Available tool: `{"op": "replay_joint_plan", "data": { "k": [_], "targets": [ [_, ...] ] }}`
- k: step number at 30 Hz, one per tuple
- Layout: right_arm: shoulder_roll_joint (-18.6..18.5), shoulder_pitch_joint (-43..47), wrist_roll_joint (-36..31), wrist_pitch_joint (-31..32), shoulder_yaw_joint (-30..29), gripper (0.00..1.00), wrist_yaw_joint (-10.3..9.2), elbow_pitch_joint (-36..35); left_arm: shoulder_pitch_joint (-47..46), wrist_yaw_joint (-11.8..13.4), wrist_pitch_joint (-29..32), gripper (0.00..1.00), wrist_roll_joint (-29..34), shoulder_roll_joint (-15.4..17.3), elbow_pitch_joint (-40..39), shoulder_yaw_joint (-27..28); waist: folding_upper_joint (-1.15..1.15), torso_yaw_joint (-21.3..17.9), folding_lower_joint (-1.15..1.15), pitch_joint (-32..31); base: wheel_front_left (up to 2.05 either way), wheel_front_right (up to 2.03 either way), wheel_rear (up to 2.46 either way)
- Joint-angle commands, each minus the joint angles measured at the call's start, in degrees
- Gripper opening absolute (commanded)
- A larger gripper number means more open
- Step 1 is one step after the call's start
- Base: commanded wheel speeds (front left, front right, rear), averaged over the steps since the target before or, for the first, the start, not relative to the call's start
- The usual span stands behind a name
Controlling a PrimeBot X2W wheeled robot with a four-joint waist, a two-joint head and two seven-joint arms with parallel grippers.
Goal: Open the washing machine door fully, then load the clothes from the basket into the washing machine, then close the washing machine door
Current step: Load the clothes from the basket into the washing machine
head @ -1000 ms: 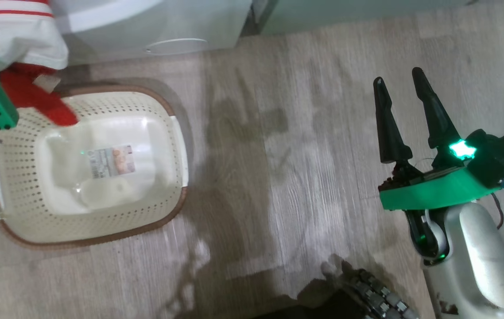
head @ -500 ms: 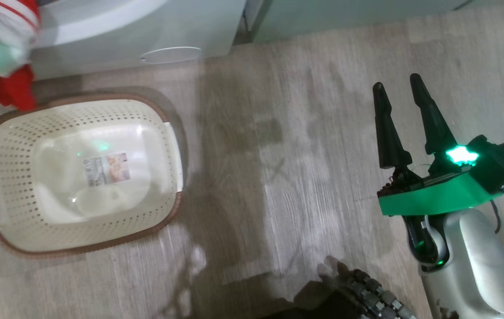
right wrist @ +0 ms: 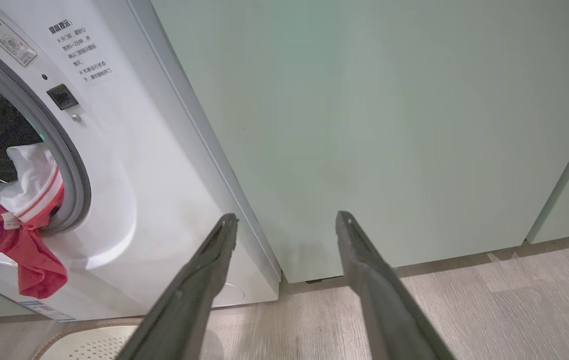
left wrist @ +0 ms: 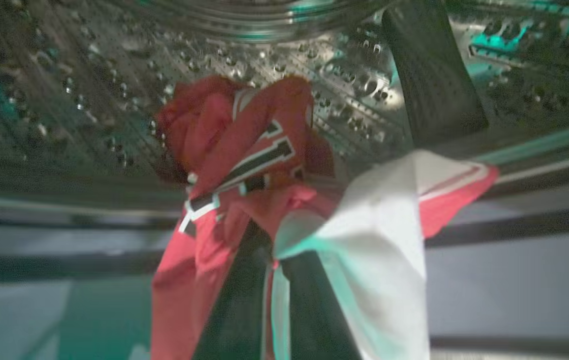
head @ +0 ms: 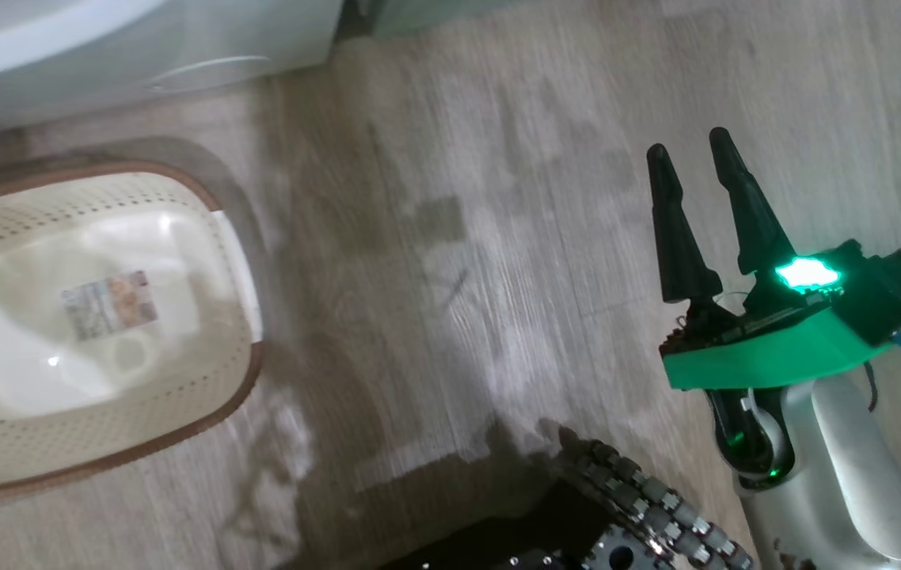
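While left fingers (left wrist: 237,300) pinch the clothes (left wrist: 244,150), drum (left wrist: 89,75) at twelve o'clock, push deeper before releasing; right fingers (head: 676,237) gape empty.

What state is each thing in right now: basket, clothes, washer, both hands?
basket: empty, just a paper label on its bottom.
clothes: red-and-white fabric pinched by the left hand at the drum mouth, part hanging outside.
washing machine: opening uncovered, drum visible.
left hand: shut on the clothes.
right hand: open, empty.
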Motion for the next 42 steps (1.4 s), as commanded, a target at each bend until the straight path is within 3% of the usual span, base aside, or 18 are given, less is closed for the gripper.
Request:
{"op": "replay_joint_plan", "data": {
  "k": [1, 8, 14, 23, 32, 33, 34, 35, 42],
  "targets": [
    [-0.2, 0.5, 0.7, -0.5, 1.3, 1.00, 0.00, -2.0, -2.7, 0.5, -0.8, 0.00, 1.0, 3.8, -2.4, 2.1, 0.00, -1.4, 0.00, 1.5, 0.00, 0.00, 0.00],
    [-0.2, -0.4, 2.2, -0.5, 2.6, 1.00, 0.00, -3.0, -7.3, 2.7, -7.1, 0.00, 3.7, 4.5, -2.4, 2.9, 0.00, -3.9, 0.00, 5.0, 0.00, 0.00, 0.00],
    [-0.2, -1.2, 3.3, -0.5, 3.9, 1.00, 0.00, -3.8, -11.5, 3.5, -17.8, 0.00, 5.7, 3.9, -1.1, 4.2, 0.00, -5.6, 0.00, 7.2, 0.00, 0.00, 0.00],
    [-0.2, -1.5, 3.7, -0.5, 4.6, 1.00, 0.00, -4.5, -17.4, 0.0, -37.8, 0.00, 10.3, 3.1, 5.5, 2.6, 0.00, -6.5, 0.00, 8.5, 0.00, 0.00, 0.00],
    [-0.2, -1.7, 3.5, -0.5, 4.1, 1.00, 0.00, -4.4, -14.8, -1.9, -40.3, 0.00, 9.7, 1.7, 14.3, 1.3, 0.00, -5.3, 0.00, 8.3, 0.00, 0.00, 0.00],
    [-0.2, -1.7, 3.3, -0.5, 4.0, 1.00, 0.00, -4.4, -14.5, -2.1, -40.4, 0.22, 9.9, 1.6, 15.0, 0.9, 0.00, -5.1, 0.00, 8.2, 0.00, 0.00, 0.00],
    [-0.2, -1.7, 3.2, -0.5, 3.9, 1.00, 0.00, -4.3, -14.4, -2.0, -41.1, 0.68, 10.1, 1.4, 15.3, 0.7, 0.00, -4.9, 0.00, 8.1, 0.00, 0.00, 0.00],
    [-0.2, -1.7, 3.1, -0.5, 3.8, 1.00, 0.00, -4.2, -14.2, -1.9, -41.7, 1.00, 10.3, 1.2, 15.7, 0.5, 0.00, -4.6, 0.00, 7.9, 0.00, 0.00, 0.00],
    [-0.2, -1.1, 1.5, -0.5, 2.5, 1.00, 0.00, -3.6, -10.3, -1.5, -46.8, 1.00, 10.5, -1.2, 15.3, -0.6, 0.00, -2.4, 0.00, 4.9, 0.00, 0.00, 0.00]
  ]
}}
